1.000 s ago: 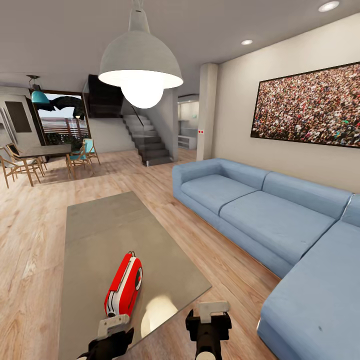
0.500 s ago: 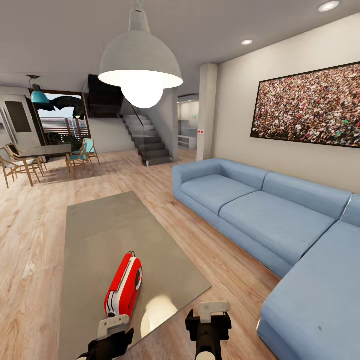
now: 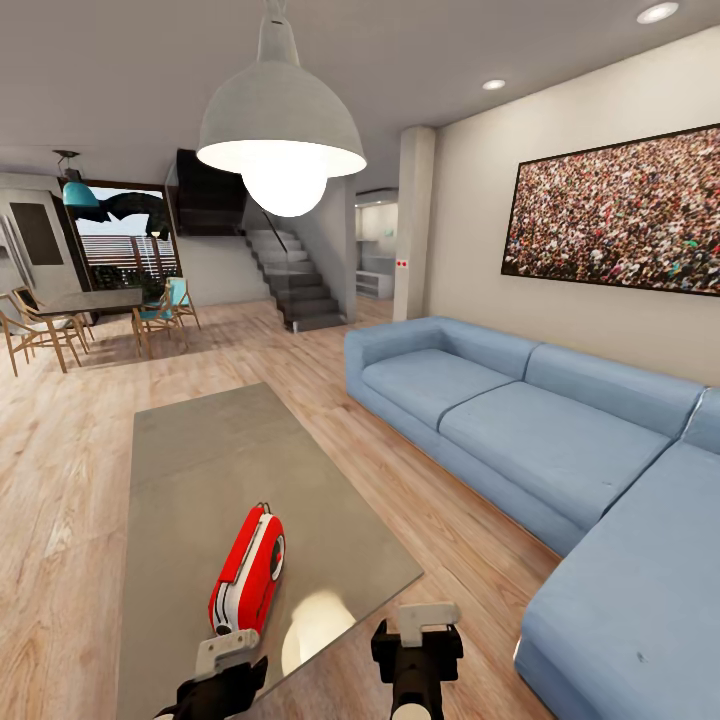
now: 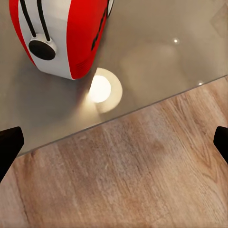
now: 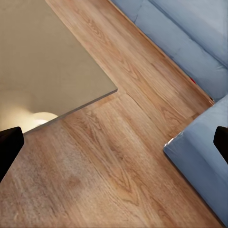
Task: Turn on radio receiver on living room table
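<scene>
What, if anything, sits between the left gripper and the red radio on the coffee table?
Nothing visible. The left gripper hangs open just short of the radio, with bare table top and floor between them in the left wrist view.

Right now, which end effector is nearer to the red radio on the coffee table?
Left. The left end effector sits just short of the radio receiver's near end at the table edge. The right end effector hangs off to the side, over the floor beyond the table's corner.
</scene>
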Motion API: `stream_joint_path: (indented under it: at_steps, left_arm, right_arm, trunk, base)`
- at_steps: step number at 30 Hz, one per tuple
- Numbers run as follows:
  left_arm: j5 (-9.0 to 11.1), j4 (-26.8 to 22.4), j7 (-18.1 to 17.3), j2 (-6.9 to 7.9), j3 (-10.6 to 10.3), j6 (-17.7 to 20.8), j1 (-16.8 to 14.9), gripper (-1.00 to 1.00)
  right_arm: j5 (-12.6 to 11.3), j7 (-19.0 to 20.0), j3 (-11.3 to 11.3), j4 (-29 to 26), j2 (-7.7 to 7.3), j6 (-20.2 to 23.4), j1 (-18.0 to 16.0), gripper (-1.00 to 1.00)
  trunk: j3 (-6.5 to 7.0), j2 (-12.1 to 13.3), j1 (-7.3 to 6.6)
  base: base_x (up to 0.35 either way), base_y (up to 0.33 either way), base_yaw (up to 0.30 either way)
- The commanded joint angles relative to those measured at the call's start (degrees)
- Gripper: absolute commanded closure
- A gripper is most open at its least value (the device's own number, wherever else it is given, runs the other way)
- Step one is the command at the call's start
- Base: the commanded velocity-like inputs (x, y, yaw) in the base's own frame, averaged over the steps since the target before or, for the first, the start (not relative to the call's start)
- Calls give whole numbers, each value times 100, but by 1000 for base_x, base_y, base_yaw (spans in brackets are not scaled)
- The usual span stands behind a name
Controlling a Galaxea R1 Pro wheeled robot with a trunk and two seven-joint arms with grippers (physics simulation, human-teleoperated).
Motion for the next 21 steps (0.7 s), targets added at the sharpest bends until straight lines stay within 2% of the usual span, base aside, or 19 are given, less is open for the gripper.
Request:
stream_joint_path:
  at_steps: [1,21]
  left_arm:
    - [-2,0,-1,0,0,1,0,-100]
    - [0,0,1,0,0,4,0,-100]
  right_arm:
    - [-2,0,0,0,1,0,0,-100]
    - [-5,0,0,0,1,8,0,-100]
  trunk:
    - [0,0,0]
    - [359,802,-439]
  base:
    - [0,0,0]
    - [0,0,0]
